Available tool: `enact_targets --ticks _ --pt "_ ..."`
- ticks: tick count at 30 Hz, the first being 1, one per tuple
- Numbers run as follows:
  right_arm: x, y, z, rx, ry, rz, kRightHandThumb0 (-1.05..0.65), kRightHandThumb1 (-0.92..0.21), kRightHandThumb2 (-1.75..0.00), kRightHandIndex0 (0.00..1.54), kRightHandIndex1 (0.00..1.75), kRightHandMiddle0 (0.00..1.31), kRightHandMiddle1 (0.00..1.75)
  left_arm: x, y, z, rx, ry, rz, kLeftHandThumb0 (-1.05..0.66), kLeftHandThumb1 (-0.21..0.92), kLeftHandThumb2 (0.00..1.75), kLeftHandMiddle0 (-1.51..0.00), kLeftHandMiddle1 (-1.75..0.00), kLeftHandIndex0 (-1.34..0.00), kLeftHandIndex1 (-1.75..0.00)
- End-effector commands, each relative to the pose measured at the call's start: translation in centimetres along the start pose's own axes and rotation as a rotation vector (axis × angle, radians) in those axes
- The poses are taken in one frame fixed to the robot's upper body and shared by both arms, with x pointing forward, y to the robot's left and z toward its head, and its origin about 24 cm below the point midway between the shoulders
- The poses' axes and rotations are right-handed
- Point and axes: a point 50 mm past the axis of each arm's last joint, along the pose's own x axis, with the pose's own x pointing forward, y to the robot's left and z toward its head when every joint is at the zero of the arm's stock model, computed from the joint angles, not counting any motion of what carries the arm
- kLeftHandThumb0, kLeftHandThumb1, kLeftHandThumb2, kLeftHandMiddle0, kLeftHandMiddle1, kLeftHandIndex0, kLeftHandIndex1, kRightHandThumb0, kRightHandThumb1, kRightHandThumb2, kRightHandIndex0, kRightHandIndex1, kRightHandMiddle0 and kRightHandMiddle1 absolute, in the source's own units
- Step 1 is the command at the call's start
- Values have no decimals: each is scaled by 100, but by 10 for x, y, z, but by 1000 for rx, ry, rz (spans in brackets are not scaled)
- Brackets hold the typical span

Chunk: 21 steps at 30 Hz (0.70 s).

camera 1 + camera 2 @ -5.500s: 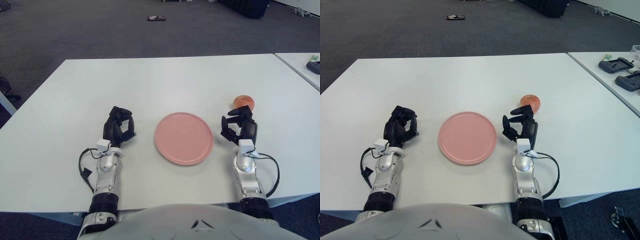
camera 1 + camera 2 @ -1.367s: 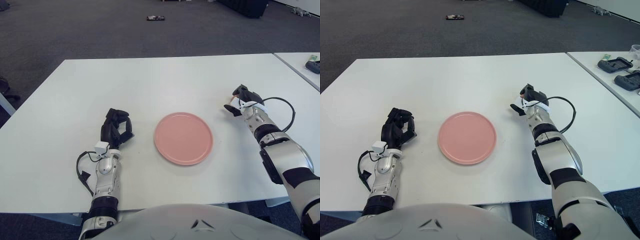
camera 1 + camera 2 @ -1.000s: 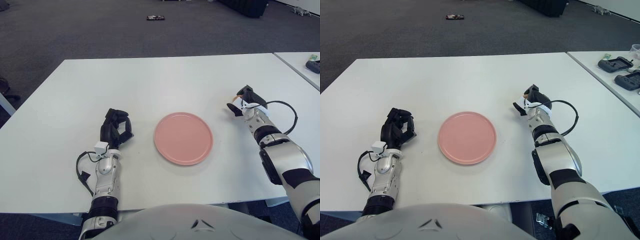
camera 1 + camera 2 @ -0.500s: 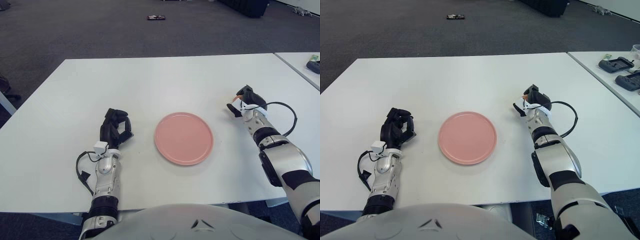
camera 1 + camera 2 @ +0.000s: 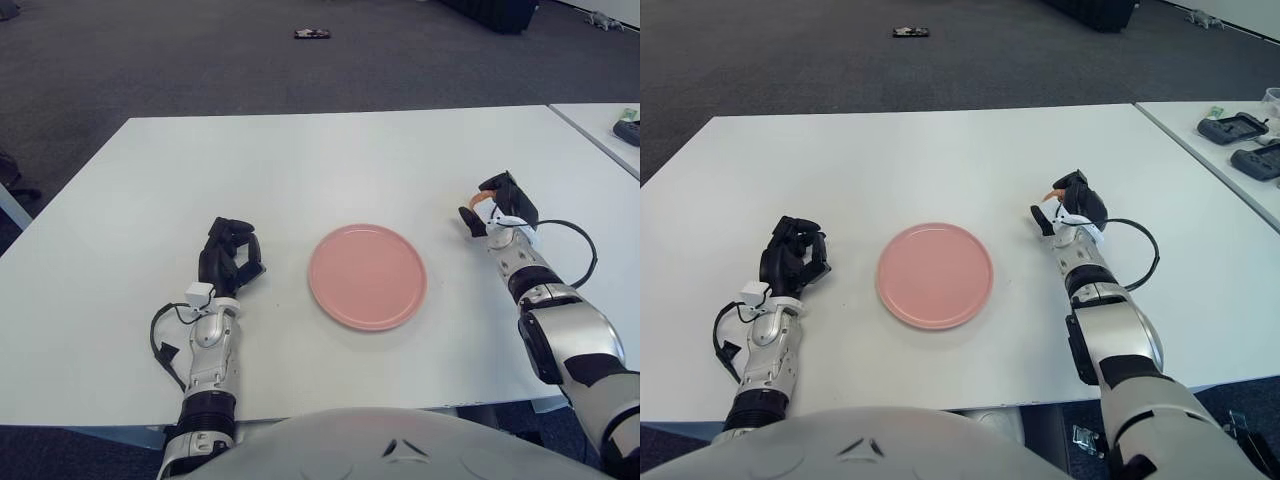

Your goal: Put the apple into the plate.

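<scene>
Pink and round, a plate (image 5: 367, 276) lies flat near the middle of a white table (image 5: 300, 170), and everything else is placed around it. To the right of the plate and a little farther from the robot, the right hand (image 5: 497, 209) is wrapped over the apple (image 5: 482, 198) — only a thin orange-red sliver of the fruit shows between the dark fingers (image 5: 1044, 220), which are closed around it. Whether the apple touches the tabletop under the hand cannot be told. The apple is well apart from the plate, with bare white surface between them. A black cable (image 5: 1137, 240) loops out from the right wrist, on the side away from the plate. To the left of the plate, just beside its rim, the left hand (image 5: 230, 259) shows with its black fingers curled inward, holding nothing — its silver forearm runs back toward the near table edge. Beyond the table, far behind the plate, a small dark object (image 5: 313, 36) lies on the grey carpet.
</scene>
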Motion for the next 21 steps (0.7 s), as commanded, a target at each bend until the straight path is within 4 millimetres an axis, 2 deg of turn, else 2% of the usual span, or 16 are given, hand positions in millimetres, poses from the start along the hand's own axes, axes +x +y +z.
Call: enact_targets --ticks 1,17,21 --pt "2 -6 13 99 -55 -60 -53 -17 -149 135 175 73 175 -9 6 -12 -9 56 21 -42 53 106 -97 -175 -45 -175" --pt "-6 -24 42 404 -248 -112 -57 -9 -159 143 175 80 175 -9 5 -12 -19 47 18 -41 53 106 -97 -175 -44 -175" --pt "-16 -28 62 525 -347 -106 -57 -9 -160 142 175 80 175 -9 5 -12 -23 45 19 -42 53 106 -96 -175 -44 -175"
